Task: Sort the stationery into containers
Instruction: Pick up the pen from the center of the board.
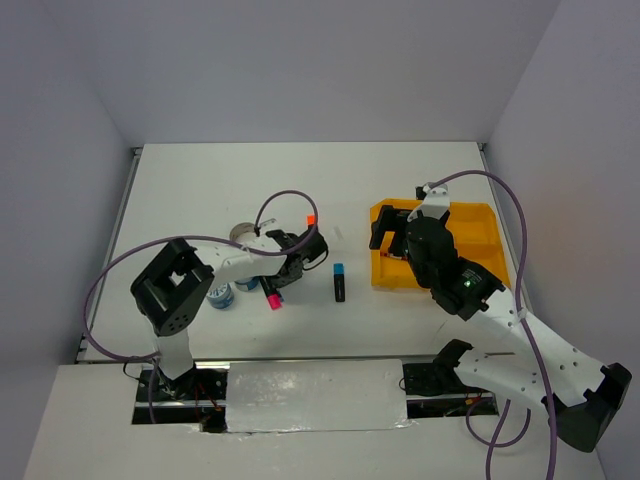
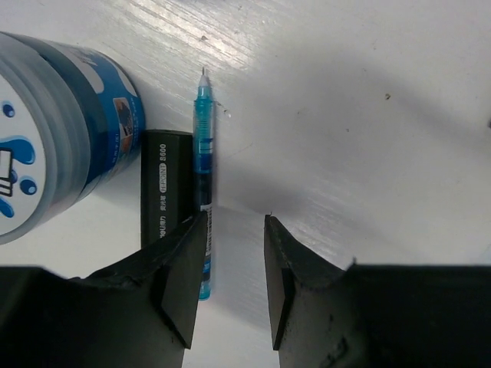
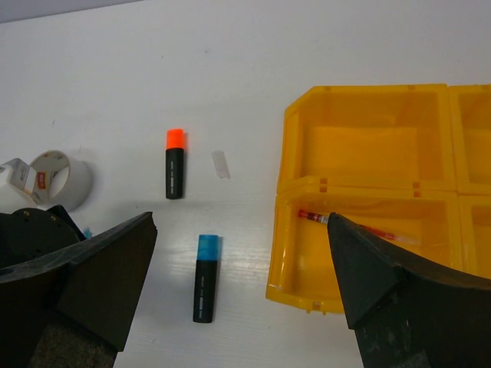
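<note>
The yellow tray [image 1: 482, 232] is sitting well to the right, and my right gripper [image 3: 242, 230] is hovering there, jaws wide and empty. My left gripper [image 2: 235, 222] is standing narrow over the blue pen. The tub [image 2: 54, 138] and black highlighter [image 2: 165, 192] are crowding close. The blue pen [image 2: 203, 153] is lying at one fingertip's edge, not centred, so closing is risking nudging it away or catching the highlighter too.

We show the white table [image 1: 200, 190]. Directly on it lie a yellow four-compartment tray [image 3: 360, 153] on the right arm's side, an orange-capped highlighter [image 3: 174, 165] and a blue-capped highlighter [image 3: 205, 280] well apart from each other, a grey tape ring [image 3: 57, 178], two blue-white tubs [image 1: 220, 297], and a pink-capped highlighter [image 1: 270, 295] with a thin blue pen [image 2: 202, 176] lying alongside its black barrel, just beside one tub.
</note>
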Robot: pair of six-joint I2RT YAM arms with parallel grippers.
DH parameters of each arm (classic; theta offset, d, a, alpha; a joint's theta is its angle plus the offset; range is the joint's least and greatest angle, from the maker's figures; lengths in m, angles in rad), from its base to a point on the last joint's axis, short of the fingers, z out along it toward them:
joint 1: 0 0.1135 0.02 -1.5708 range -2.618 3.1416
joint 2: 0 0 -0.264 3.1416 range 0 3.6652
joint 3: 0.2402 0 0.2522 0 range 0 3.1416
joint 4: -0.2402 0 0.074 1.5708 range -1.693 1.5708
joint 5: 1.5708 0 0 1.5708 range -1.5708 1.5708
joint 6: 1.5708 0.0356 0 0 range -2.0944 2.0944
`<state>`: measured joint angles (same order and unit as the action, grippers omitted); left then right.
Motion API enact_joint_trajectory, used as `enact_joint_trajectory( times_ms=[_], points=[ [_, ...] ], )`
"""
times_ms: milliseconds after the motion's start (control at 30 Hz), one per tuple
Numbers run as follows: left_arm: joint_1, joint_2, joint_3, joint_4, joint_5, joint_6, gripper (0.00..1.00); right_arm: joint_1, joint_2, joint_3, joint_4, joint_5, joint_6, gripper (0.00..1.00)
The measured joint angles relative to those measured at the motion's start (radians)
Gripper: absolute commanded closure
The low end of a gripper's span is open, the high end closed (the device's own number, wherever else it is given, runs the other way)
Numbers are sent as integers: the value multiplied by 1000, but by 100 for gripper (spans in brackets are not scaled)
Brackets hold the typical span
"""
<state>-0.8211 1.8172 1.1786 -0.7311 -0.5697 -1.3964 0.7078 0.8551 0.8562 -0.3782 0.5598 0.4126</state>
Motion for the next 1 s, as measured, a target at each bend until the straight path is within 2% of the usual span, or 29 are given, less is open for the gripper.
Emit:
enact_joint_trajectory(
  times_ms=[433, 1000],
  points=[
    [0, -47, -36, 5, 0, -2, 54, 0, 2, 0, 4, -20, 0, 2],
    [1, -37, -79, 53, 30, -3, 56, 0, 1, 0, 15, -32, -5, 2]
  ],
)
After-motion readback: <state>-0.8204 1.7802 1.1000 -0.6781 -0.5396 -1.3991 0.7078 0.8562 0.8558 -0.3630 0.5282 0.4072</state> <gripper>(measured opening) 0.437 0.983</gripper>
